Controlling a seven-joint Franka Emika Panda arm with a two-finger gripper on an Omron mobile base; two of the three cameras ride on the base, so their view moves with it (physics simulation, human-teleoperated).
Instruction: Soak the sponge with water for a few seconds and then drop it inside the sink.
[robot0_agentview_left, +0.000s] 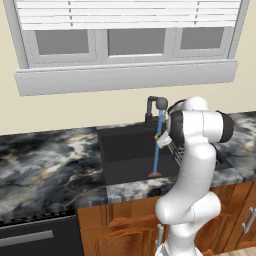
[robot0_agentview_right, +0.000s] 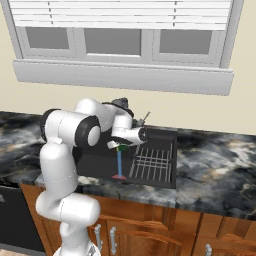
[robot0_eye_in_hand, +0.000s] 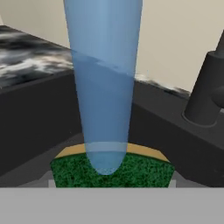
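Note:
The sponge (robot0_eye_in_hand: 131, 171), green scrub side toward the hand camera with a yellow edge behind it, sits between my fingertips, and the blue water (robot0_eye_in_hand: 105, 87) lands on its middle. My gripper (robot0_agentview_left: 163, 140) is shut on the sponge (robot0_agentview_left: 159, 135) above the sink (robot0_agentview_left: 125, 150), just under the dark faucet (robot0_agentview_left: 158, 105). The water (robot0_agentview_left: 156, 157) runs on past it down to the red drain spot (robot0_agentview_left: 154, 175). From the right, the gripper (robot0_agentview_right: 117, 145) holds the sponge (robot0_agentview_right: 121, 148) over the sink (robot0_agentview_right: 95, 161), with the water (robot0_agentview_right: 120, 162) falling below it.
A wire dish rack (robot0_agentview_right: 152, 162) lies in the right part of the basin, close beside my hand. Marble counter (robot0_agentview_left: 50, 160) runs along both sides. The faucet base (robot0_eye_in_hand: 205, 92) stands just right of the stream. Wall and window sill (robot0_agentview_left: 125, 75) rise behind.

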